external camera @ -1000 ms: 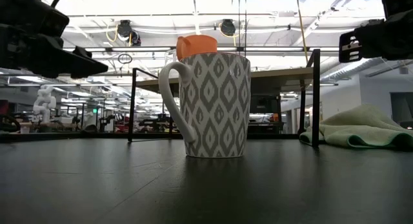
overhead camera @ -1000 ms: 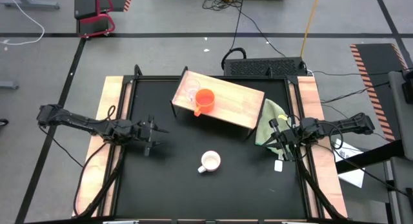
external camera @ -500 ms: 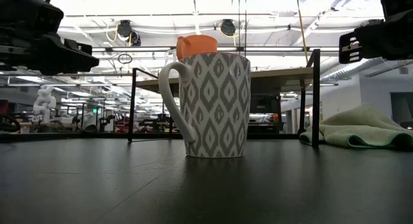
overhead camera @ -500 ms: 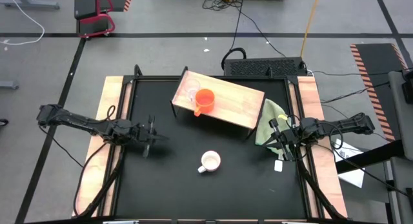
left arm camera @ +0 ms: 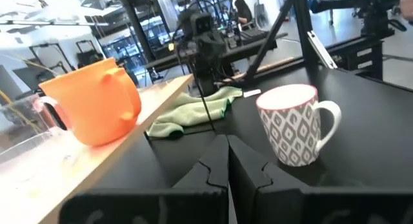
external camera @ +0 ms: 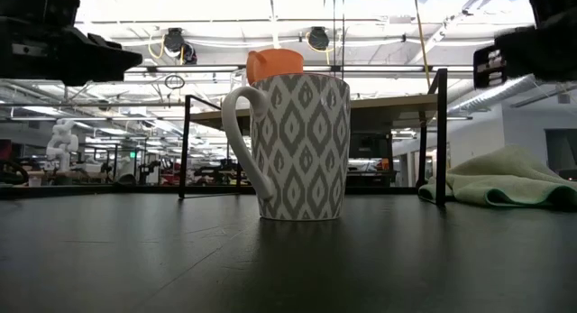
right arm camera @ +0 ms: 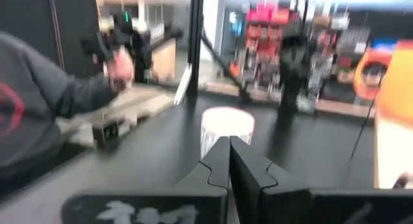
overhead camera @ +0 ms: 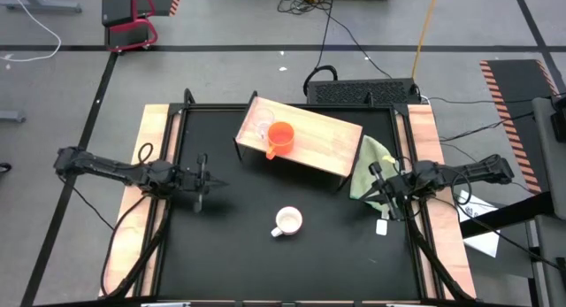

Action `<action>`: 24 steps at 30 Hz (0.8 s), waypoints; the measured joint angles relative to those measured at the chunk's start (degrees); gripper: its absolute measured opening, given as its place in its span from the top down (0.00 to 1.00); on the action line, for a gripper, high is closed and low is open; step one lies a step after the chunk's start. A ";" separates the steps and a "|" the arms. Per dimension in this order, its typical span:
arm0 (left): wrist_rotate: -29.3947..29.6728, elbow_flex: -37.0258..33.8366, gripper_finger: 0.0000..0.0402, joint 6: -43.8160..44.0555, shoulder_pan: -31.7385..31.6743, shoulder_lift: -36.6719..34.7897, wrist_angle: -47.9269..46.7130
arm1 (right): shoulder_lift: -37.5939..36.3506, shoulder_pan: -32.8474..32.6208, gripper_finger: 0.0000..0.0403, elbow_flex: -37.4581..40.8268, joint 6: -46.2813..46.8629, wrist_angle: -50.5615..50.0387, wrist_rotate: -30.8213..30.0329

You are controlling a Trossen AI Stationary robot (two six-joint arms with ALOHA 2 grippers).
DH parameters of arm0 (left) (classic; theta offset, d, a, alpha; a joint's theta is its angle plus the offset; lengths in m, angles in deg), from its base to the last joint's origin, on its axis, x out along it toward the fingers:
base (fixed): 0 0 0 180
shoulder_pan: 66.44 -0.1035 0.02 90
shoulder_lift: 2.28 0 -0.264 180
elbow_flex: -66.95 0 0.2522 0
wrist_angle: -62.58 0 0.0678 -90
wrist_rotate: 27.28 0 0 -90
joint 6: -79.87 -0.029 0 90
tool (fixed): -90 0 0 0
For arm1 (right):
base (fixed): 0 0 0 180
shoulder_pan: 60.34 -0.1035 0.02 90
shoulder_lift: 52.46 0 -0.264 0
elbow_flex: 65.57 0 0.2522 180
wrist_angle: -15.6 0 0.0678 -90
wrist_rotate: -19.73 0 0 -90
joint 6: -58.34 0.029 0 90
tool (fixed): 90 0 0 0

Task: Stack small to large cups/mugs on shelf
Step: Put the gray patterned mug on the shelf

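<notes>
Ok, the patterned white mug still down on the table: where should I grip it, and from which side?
Take the white mug by its rim wall from above, on the side away from the handle. It stands upright with its mouth open upward, alone on the black table, and the handle points toward the front left. A finger inside and one outside should fit; either gripper likely reaches.

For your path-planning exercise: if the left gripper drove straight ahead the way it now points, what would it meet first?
Probably the white patterned mug: the left gripper, jaws shut, points just beside it, so it might narrowly pass it toward the green cloth. Depth is unclear.
</notes>
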 joint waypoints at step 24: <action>-2.54 0.04 0.96 3.05 0.00 -1.29 -8.44 | 36.26 -3.08 1.00 -23.30 -12.44 12.74 2.57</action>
